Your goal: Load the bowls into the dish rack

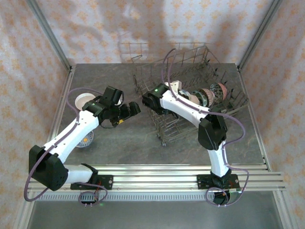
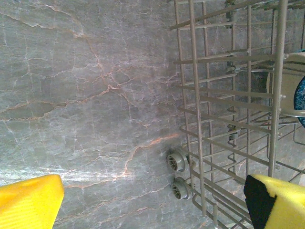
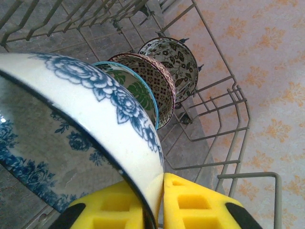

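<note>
My right gripper (image 3: 161, 195) is inside the dish rack (image 3: 228, 129), its yellow fingers pressed on either side of the rim of a blue-white flowered bowl (image 3: 86, 109). Behind that bowl, three more stand on edge in a row: a green leafy bowl (image 3: 138, 90), a brown-white bowl (image 3: 155, 78) and a dark floral bowl (image 3: 174, 59). From above, the held bowl (image 1: 175, 87) sits at the left end of the row in the rack (image 1: 238, 102). My left gripper (image 1: 131, 110) hovers open over the table, just left of the rack (image 2: 228, 119), with nothing between its fingers (image 2: 28, 200).
A plain white bowl (image 1: 85, 101) lies on the table at the far left, and another bowl (image 1: 86, 139) shows under the left arm. The rack's small wheels (image 2: 177, 161) rest on the grey marble table (image 1: 128, 138). Patterned walls enclose the table on three sides.
</note>
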